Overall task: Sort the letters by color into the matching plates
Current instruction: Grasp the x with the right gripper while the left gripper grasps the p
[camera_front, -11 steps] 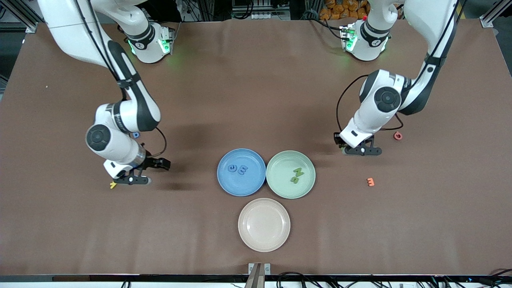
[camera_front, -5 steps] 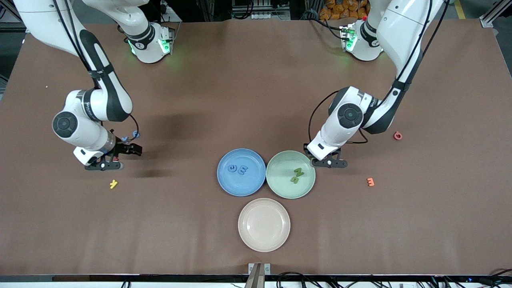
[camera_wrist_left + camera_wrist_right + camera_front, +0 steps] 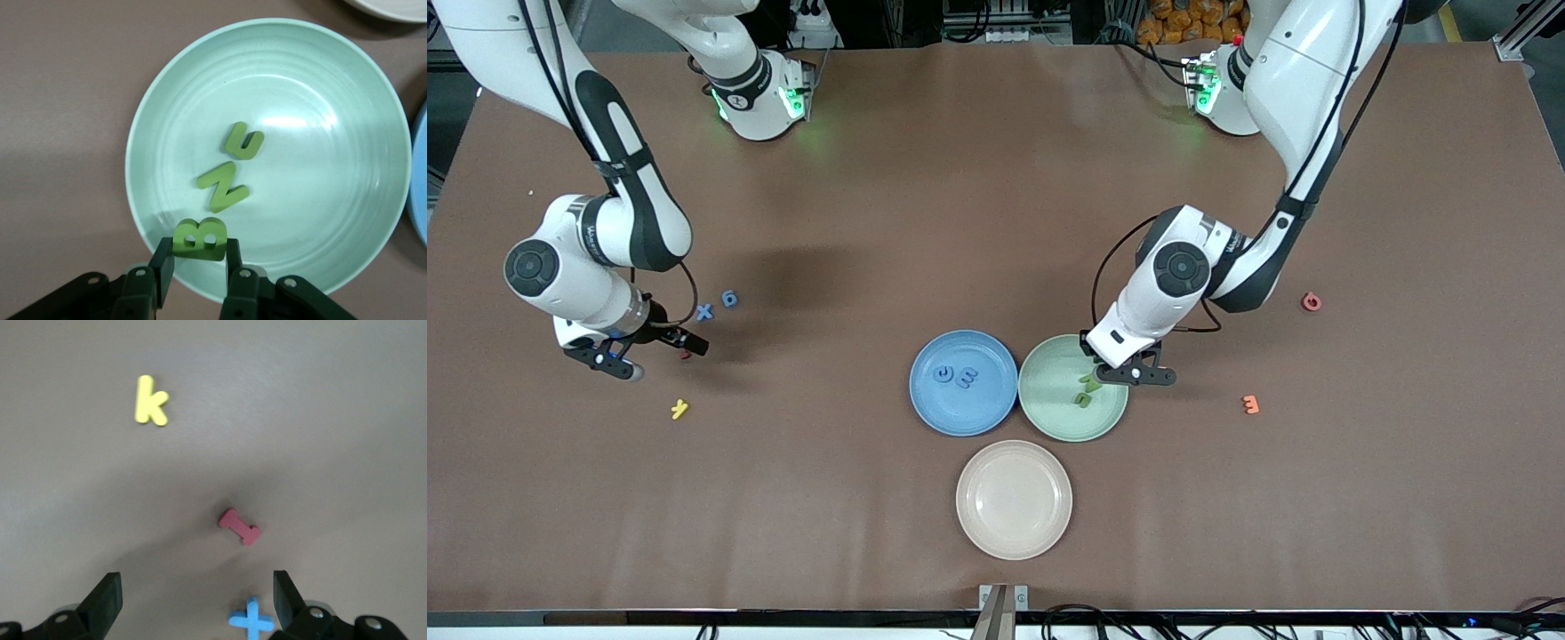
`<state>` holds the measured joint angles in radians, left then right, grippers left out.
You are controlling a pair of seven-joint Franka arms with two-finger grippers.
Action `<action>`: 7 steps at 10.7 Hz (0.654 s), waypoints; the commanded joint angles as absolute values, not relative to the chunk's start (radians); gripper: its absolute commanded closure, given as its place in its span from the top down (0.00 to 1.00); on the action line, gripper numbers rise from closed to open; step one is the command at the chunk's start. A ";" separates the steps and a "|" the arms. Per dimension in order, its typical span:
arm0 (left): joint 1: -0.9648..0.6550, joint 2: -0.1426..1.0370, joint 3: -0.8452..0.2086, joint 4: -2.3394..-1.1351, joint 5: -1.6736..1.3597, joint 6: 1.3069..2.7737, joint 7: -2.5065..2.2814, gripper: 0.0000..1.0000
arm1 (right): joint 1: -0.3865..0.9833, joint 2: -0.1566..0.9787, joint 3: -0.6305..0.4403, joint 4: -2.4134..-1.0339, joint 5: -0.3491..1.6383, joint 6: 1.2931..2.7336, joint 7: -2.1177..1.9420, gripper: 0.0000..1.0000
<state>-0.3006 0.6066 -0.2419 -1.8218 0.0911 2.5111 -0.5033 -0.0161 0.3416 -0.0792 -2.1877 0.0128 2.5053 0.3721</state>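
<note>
The left gripper [image 3: 197, 263] grips a green B [image 3: 198, 240] over the green plate [image 3: 1049, 418], beside N [image 3: 223, 187] and another letter [image 3: 243, 142]. It should release low, inside the rim. The right gripper [image 3: 193, 600] is open above the blue X [image 3: 705, 312].

Robotics lab, not a home or shop. Two white Franka arms bolted at the table [image 3: 996, 222] edge, bases w/ green status LEDs. Table covered in plain brown mat. Aluminium framing [image 3: 1522, 34] at the corners, power strip [image 3: 1009, 36] and cable bundles along the edges, a camera mount [image 3: 1002, 603] at the near edge. Small foam pcs and plain plates laid out as test props.
</note>
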 commanded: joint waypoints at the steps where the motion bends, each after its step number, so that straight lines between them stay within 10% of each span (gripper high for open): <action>1: -0.310 0.615 -0.204 -1.778 0.089 2.490 -0.514 1.00 | -0.057 0.302 -0.071 -2.238 0.003 2.528 0.657 1.00; 7: -0.193 0.462 -0.137 -1.911 0.089 2.296 -0.321 1.00 | -0.078 0.314 -0.071 -2.334 0.043 2.721 0.997 1.00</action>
<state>-0.2372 0.5241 -0.1361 -1.7982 0.0922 2.3051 -0.3528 -0.0552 0.3416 -0.0820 -2.2561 0.0154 2.6468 0.9319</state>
